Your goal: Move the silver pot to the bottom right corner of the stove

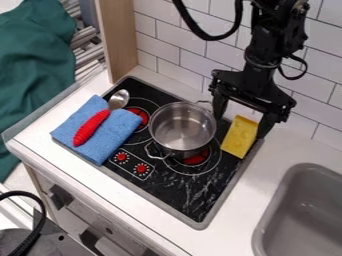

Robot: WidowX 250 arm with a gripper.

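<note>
Your black two-finger claw [241, 125] hangs wide open by flat yellow sponge [239, 137], looks empty; round silver metal pot [182, 125] sits mid black flat stove [190, 196]; grab step seems next; bring claw to pot, pinch, move to bottom right corner.

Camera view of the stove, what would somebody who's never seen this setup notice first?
Probably the shiny silver pot in the middle of the black stove. Next, the red-handled spoon lying across a blue cloth on the stove's left side in the picture. Then the black gripper, hanging with its fingers spread by the yellow sponge at the stove's right edge.
</note>
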